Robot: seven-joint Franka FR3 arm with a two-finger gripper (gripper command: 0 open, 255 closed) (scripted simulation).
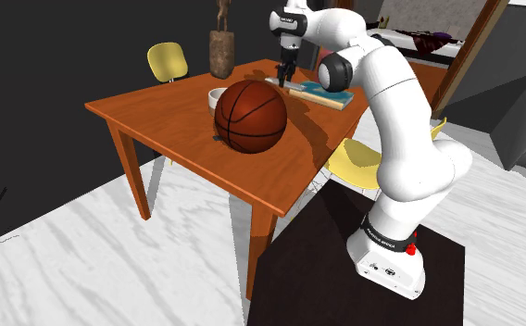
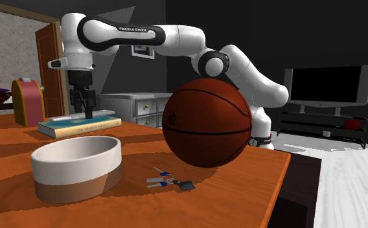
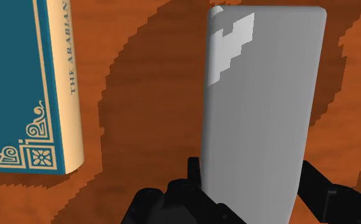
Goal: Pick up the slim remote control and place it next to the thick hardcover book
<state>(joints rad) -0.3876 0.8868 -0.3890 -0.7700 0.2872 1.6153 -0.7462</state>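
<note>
Wrist view gripper (image 3: 250,178) clasping grey remote (image 3: 262,95), teal book (image 3: 20,83) beside, shoulder view basketball (image 1: 250,116)

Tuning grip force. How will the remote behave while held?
Probably stiff: the remote looks like a flat, straight slab. Possibly slippery: its face is plain and smooth, and the gripper clasps only its long edges near the middle, so it could pivot or slide.

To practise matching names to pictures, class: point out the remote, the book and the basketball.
remote (image 3: 262,108), wrist view, middle of its plain grey face.
book (image 3: 14,95), wrist view, on its teal front cover.
basketball (image 1: 250,116), shoulder view, centre of the side facing the camera.
</note>
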